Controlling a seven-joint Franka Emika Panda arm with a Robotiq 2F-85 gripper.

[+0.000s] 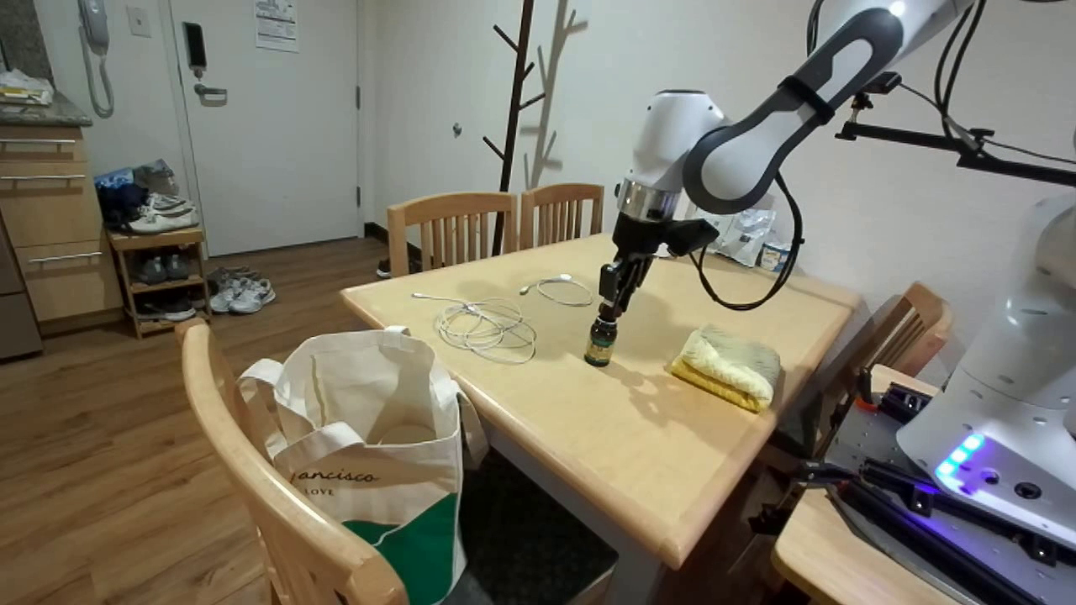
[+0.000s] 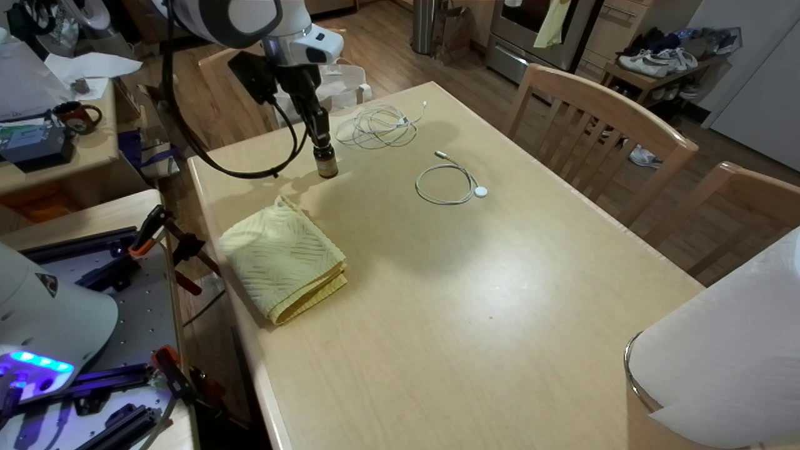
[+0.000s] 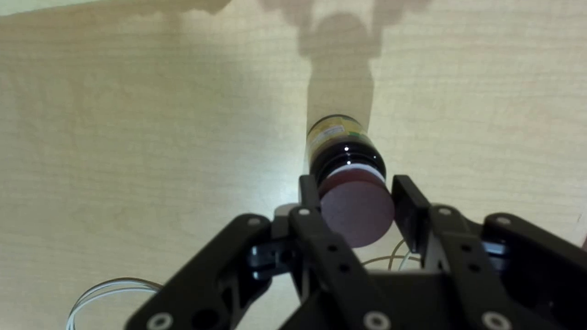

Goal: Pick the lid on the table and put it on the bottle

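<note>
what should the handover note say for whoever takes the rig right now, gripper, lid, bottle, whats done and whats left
Gripper: closed on the lid, by the look of it touching both sides.
Lid: flat face up, at the mouth of the bottle, a pale band showing beneath it.
Bottle: upright on the table.
Done: lid is off the table and on, or just above, the bottle.
Left: check that the lid is seated, which these views don't settle; then probably let go and lift clear.

1 reddish-brown lid (image 3: 357, 213) covers the top of 1 upright dark bottle (image 3: 346, 149)
</note>
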